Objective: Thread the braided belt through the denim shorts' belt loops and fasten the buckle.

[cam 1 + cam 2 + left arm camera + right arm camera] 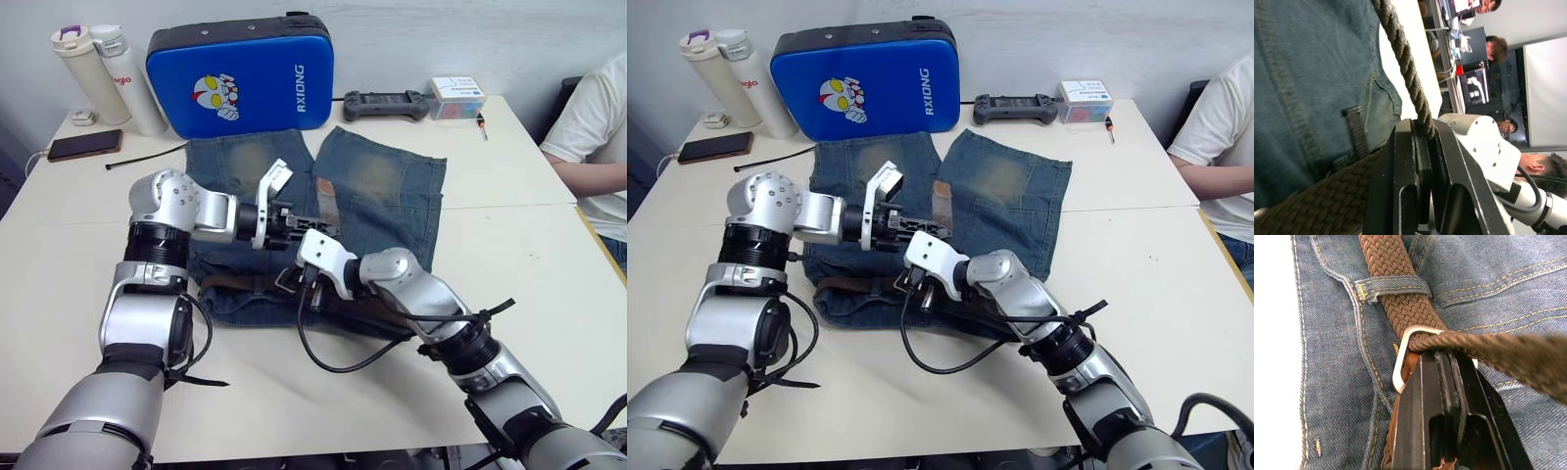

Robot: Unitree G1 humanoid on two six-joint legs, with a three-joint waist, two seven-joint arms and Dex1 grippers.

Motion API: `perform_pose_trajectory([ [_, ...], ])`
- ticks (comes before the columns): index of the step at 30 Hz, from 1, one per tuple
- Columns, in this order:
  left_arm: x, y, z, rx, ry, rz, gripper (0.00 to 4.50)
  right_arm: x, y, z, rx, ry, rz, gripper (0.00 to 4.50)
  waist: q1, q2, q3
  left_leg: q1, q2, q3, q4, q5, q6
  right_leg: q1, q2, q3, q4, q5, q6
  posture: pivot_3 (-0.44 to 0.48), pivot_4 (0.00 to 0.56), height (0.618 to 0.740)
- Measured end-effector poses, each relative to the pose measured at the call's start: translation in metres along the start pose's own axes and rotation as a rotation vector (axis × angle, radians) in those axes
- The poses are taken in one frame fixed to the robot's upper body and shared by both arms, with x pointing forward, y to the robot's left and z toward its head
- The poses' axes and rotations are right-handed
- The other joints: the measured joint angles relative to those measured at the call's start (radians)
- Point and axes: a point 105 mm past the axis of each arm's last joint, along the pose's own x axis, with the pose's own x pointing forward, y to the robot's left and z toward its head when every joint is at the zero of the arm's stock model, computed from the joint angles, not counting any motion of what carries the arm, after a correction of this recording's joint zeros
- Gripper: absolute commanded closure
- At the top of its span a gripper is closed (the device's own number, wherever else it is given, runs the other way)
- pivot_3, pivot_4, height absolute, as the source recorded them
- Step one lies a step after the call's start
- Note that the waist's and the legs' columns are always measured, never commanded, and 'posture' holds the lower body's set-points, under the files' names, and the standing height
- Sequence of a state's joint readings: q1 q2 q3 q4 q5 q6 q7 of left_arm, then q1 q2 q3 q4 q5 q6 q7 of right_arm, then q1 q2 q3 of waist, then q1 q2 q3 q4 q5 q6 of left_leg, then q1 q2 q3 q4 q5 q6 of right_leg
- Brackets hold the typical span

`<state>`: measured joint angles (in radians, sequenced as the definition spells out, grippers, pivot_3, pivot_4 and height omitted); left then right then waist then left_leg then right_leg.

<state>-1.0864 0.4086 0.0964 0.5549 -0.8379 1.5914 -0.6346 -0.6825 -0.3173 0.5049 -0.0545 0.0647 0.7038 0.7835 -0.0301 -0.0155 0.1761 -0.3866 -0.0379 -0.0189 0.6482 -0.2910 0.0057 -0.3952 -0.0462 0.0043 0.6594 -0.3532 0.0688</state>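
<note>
From the head camera I see the denim shorts (323, 215) spread flat on the white table (549, 284), waistband toward me, with the braided belt (235, 284) lying along it. My left gripper (294, 227) and right gripper (299, 284) meet over the middle of the waistband. A closed blue case (240, 73) and two capped bottles (108, 73) stand at the far edge; I cannot see inside them.

In the left wrist view, the fingers (1415, 166) are pressed together on the belt's strap.

In the right wrist view, the fingers (1442, 396) are clamped at the buckle (1403, 360), hiding its far side. The strap passes under one of the belt loops (1393, 286) just beyond.
</note>
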Motion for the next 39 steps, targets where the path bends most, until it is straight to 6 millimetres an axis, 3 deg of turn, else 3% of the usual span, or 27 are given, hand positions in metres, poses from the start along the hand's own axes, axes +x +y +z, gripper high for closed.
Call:
perform_pose_trajectory([
  [7,-0.002,0.002,-0.004,0.018,-0.026,-0.001,4.47,0.001,-0.001,0.003,-0.02,-0.017,-0.018,4.5,-0.001,0.0,0.0,0.001,0.0,0.0,0.0,0.0,0.0,0.0,0.0,0.0,0.0,0.0,0.0,0.0,0.15,0.74],
  [15,-0.007,0.014,-0.016,0.025,-0.055,0.018,4.47,-0.002,0.002,0.001,0.104,-0.047,-0.024,4.5,0.002,0.0,-0.001,0.002,0.0,0.0,0.0,0.0,0.0,0.001,0.001,0.0,0.0,0.0,0.0,0.0,0.15,0.74],
  [17,0.005,0.016,-0.028,-0.003,0.004,0.005,4.47,-0.008,-0.002,-0.003,0.175,-0.047,-0.036,4.5,0.004,0.001,-0.001,0.002,0.0,0.0,-0.001,-0.001,0.001,0.001,0.0,0.001,-0.001,0.0,0.0,0.0,0.15,0.74],
  [25,0.018,0.014,-0.029,0.003,0.015,-0.006,4.47,-0.023,-0.005,-0.006,0.343,-0.052,-0.066,4.5,0.032,0.001,-0.001,-0.002,-0.002,-0.002,0.001,-0.001,0.002,0.001,-0.001,0.0,-0.004,0.0,0.0,0.0,0.15,0.74],
  [33,0.008,0.031,-0.034,-0.052,0.047,0.068,4.47,-0.055,-0.032,-0.029,0.539,-0.041,-0.23,4.5,0.021,0.001,0.0,-0.005,-0.001,0.0,-0.001,-0.001,0.002,-0.004,0.0,0.002,-0.002,0.0,0.0,0.0,0.15,0.74],
  [39,-0.008,0.04,-0.03,-0.059,0.009,0.114,4.47,-0.089,-0.046,-0.022,0.599,-0.104,-0.289,4.5,0.006,0.001,0.001,-0.006,-0.001,0.0,-0.001,0.0,0.001,-0.007,0.0,0.002,-0.001,0.0,0.0,0.0,0.15,0.74],
])
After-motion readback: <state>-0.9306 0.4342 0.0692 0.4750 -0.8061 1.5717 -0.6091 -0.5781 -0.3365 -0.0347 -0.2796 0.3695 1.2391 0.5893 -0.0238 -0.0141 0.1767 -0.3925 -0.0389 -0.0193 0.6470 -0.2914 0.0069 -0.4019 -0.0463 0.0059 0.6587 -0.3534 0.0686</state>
